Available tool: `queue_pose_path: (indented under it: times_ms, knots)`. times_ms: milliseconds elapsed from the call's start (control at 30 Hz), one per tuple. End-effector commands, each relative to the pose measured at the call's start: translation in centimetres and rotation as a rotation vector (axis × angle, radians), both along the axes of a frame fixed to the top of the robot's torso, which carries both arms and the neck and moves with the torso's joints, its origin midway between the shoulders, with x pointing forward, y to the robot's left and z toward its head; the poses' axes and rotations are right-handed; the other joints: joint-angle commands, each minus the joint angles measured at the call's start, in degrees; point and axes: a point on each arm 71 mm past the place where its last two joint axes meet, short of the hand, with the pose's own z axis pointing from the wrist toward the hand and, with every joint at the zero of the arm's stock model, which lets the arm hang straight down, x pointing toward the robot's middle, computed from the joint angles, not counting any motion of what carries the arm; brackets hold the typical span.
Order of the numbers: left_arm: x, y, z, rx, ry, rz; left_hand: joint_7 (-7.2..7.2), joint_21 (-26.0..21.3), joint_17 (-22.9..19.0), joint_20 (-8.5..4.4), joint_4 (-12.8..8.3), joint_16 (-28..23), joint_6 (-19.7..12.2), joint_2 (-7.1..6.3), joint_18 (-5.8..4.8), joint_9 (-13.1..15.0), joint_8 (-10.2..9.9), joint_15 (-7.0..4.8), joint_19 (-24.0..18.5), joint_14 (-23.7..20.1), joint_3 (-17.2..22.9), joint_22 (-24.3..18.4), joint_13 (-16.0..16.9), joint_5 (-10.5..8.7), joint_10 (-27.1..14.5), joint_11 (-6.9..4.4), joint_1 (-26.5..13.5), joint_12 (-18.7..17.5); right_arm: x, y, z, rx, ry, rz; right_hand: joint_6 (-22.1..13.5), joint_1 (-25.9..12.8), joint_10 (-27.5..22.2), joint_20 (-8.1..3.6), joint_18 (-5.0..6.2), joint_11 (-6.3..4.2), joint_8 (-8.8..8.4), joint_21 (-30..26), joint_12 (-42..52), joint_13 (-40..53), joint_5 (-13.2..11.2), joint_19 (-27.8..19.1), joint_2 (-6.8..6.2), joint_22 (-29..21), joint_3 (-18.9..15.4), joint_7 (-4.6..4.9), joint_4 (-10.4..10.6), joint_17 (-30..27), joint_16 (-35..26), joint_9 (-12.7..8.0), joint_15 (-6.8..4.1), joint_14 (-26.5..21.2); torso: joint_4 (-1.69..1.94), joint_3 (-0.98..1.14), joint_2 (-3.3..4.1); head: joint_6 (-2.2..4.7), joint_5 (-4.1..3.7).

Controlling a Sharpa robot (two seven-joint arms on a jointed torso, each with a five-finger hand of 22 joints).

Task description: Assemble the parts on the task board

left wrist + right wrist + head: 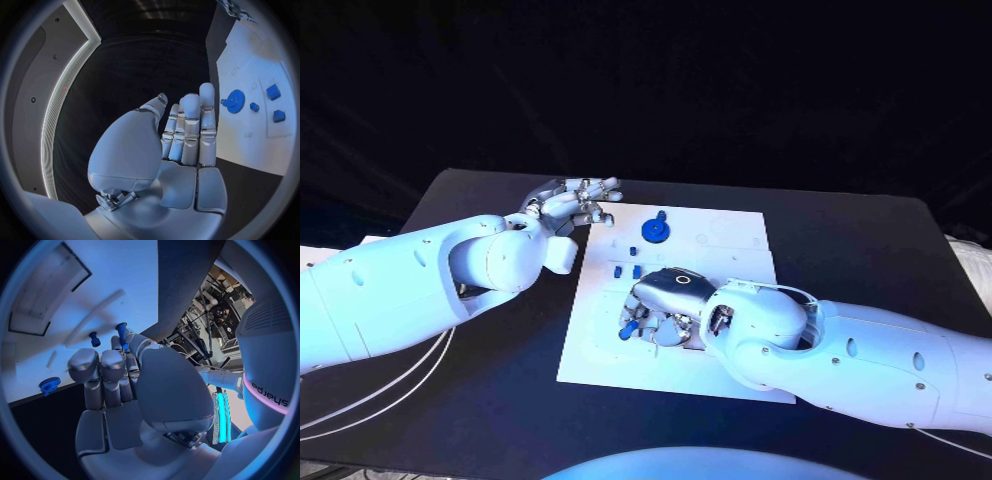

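The white task board (718, 350) lies in the middle of the black table. My right hand (664, 308) reaches over the board's middle, and in the right wrist view its thumb and a finger pinch a small blue peg (121, 330). Another blue peg (94, 338) stands on the board just beyond the fingertips. A blue gear (655, 230) sits near the board's far edge, with three small blue pieces (627, 271) between it and my right hand. My left hand (574, 205) hovers at the board's far left corner, fingers straight and holding nothing (187, 130).
The board (112, 285) has a shallow rectangular recess (44, 295). Black tabletop (862, 250) surrounds the board on all sides. My left forearm (430, 280) lies over the table left of the board, and my right forearm (877, 360) crosses its near right corner.
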Motion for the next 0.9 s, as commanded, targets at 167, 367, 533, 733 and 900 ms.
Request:
queue_pose_path:
  times_ms: [167,367,533,733,900]
  knots:
    - [-0.1,-0.2,0.1,-0.008,-0.007,-0.019,0.05,-0.13,-0.05,0.10,-0.04,-0.37,-0.47,0.30,0.60,-0.09,0.33,0.00,0.08,-0.37,-0.26,-0.05,0.06,0.11,-0.55,-0.03,0.22,0.20,-0.3,0.4,-0.4,-0.064,-0.013,0.012,0.17,-0.59,1.83,0.06,-0.80,-1.25,0.24,0.02,0.11,0.06,0.29,-0.34,0.22,-0.13,0.32,0.18,-0.17,-0.35,0.02,0.10,-0.25,1.00,-0.07,-0.01,0.01,-0.05,0.03]
    - [-0.1,-0.3,0.1,-0.009,-0.007,-0.021,0.05,-0.13,-0.05,0.10,-0.04,-0.37,-0.47,0.30,0.60,-0.09,0.33,0.00,0.08,-0.37,-0.26,-0.05,0.06,0.11,-0.55,-0.03,0.22,0.20,-0.4,1.0,-0.4,-0.081,-0.034,0.004,-2.01,-2.79,-0.04,0.44,-0.60,-0.55,-0.96,-0.65,-1.31,-0.16,0.96,-1.30,-1.11,-1.37,-0.21,0.85,0.32,-1.71,-0.95,-0.32,0.29,0.46,0.04,-0.03,-0.05,-0.09,-0.11]
    - [-0.1,-0.3,0.1,-0.008,-0.005,-0.022,0.05,-0.15,-0.08,0.10,-0.03,-0.37,-0.48,0.33,0.60,-0.09,0.35,0.00,0.09,-0.39,-0.29,-0.07,0.07,0.11,-0.58,-0.03,0.24,0.23,-0.3,1.1,-0.3,-0.069,-0.049,-0.011,-6.17,-5.11,-5.83,1.45,-0.13,0.65,-1.38,-2.15,-1.55,-0.28,2.49,-2.85,-3.52,-3.88,-1.39,1.45,0.85,-4.56,-3.23,-1.28,1.32,-0.48,-0.02,-0.03,-0.02,-0.11,-0.03]
    - [-0.1,-0.4,0.1,-0.009,-0.003,-0.026,0.05,-0.19,-0.12,0.11,-0.02,-0.38,-0.50,0.38,0.60,-0.09,0.38,0.01,0.09,-0.42,-0.34,-0.09,0.07,0.12,-0.62,-0.03,0.27,0.28,-0.4,1.2,-0.2,-0.044,-0.059,-0.011,-8.02,-5.80,-8.55,1.71,0.23,0.84,-1.29,-3.35,-1.08,-0.16,3.18,-3.90,-4.29,-5.72,-2.94,1.14,0.71,-6.28,-4.63,-1.63,1.44,-0.93,-0.02,-0.01,-0.01,-0.12,-0.04]
    - [-0.1,-0.4,0.1,-0.009,-0.003,-0.026,0.05,-0.19,-0.12,0.11,-0.02,-0.38,-0.50,0.38,0.60,-0.09,0.38,0.01,0.09,-0.42,-0.34,-0.09,0.07,0.12,-0.62,-0.03,0.27,0.28,-0.5,1.0,0.1,0.006,-0.072,-0.016,-9.11,-5.96,-10.13,1.76,0.50,1.01,-1.26,-4.38,-0.81,-0.16,3.53,-4.69,-4.34,-7.26,-4.17,1.04,0.55,-6.97,-5.17,-1.75,1.60,-1.03,-0.04,0.03,-0.01,-0.11,-0.08]
